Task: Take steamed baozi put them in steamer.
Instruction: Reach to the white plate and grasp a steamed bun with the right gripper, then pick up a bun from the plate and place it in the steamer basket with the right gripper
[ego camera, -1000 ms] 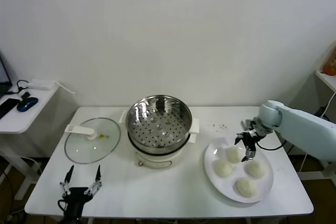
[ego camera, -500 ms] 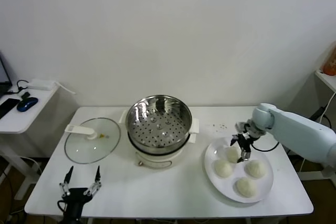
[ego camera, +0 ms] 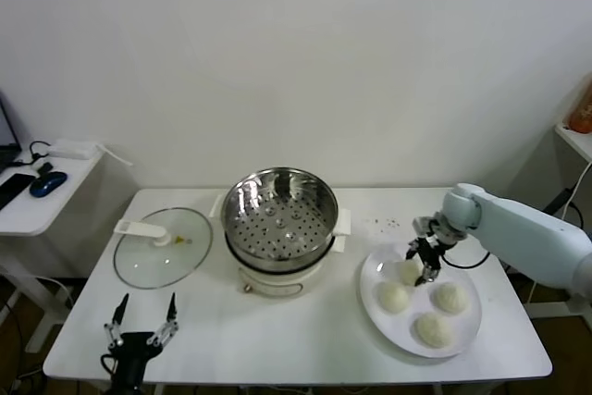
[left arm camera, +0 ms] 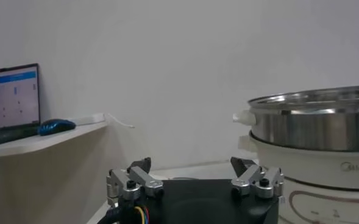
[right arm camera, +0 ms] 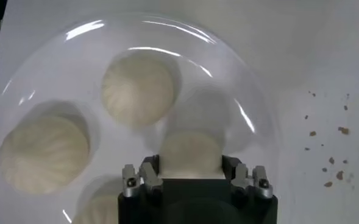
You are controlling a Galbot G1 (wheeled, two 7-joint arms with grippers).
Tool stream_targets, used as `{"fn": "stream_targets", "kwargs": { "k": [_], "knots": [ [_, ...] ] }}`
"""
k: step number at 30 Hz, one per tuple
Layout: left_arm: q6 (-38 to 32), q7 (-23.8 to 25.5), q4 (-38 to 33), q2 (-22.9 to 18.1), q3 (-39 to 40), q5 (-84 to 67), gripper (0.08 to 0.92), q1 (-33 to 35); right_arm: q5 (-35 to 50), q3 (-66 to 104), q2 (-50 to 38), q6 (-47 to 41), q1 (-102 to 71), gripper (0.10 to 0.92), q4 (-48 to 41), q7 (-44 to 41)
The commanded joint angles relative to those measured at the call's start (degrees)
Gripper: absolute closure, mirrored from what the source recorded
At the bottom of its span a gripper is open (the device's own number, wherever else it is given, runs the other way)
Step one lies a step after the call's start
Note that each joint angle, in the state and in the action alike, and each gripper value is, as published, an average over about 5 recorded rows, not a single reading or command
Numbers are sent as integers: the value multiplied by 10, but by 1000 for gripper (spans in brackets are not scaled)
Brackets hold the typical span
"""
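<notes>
Four off-white baozi lie on a round white plate [ego camera: 370, 270] at the table's right. My right gripper [ego camera: 421, 264] is down on the plate with its fingers against both sides of the rear-left baozi [ego camera: 405, 272], which still rests on the plate. In the right wrist view that baozi [right arm camera: 190, 152] fills the gap of the gripper [right arm camera: 189, 167], with other baozi [right arm camera: 138, 89] [right arm camera: 43, 153] beside it. The steel steamer [ego camera: 280, 215] stands empty at the table's middle, and also shows in the left wrist view [left arm camera: 316, 125]. My left gripper [ego camera: 141, 318] is parked open at the front left edge.
A flat glass lid [ego camera: 164, 247] with a white handle lies left of the steamer. A side table with a mouse [ego camera: 46, 182] stands at far left. Dark crumbs [ego camera: 387, 223] dot the table behind the plate.
My right gripper moved left and down from the plate's rear edge onto the rear-left baozi and has stayed there. The left arm has not moved.
</notes>
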Motion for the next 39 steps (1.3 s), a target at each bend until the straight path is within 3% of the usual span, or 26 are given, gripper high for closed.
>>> {"fn": "stream_targets", "kwargs": {
  "k": [1, 6, 18, 24, 30, 39],
  "knots": [
    [1, 0, -1, 0, -1, -1, 177, 1, -1, 2, 2, 0, 2, 371, 2, 0],
    [1, 0, -2, 1, -3, -2, 177, 2, -27, -12, -8, 30, 45, 367, 37, -10],
    [1, 2, -8, 0, -1, 0, 177, 6, -213, -44, -33, 184, 183, 364, 190, -36],
    [1, 3, -8, -1, 0, 2, 177, 9, -230, -52, -16, 227, 241, 364, 234, -34],
    [3, 4, -8, -1, 1, 6, 177, 6, -236, -61, 39, 268, 306, 364, 229, -33],
    [0, 3, -7, -2, 1, 13, 177, 4, -243, -63, 174, 305, 339, 364, 134, -29]
  ]
}}
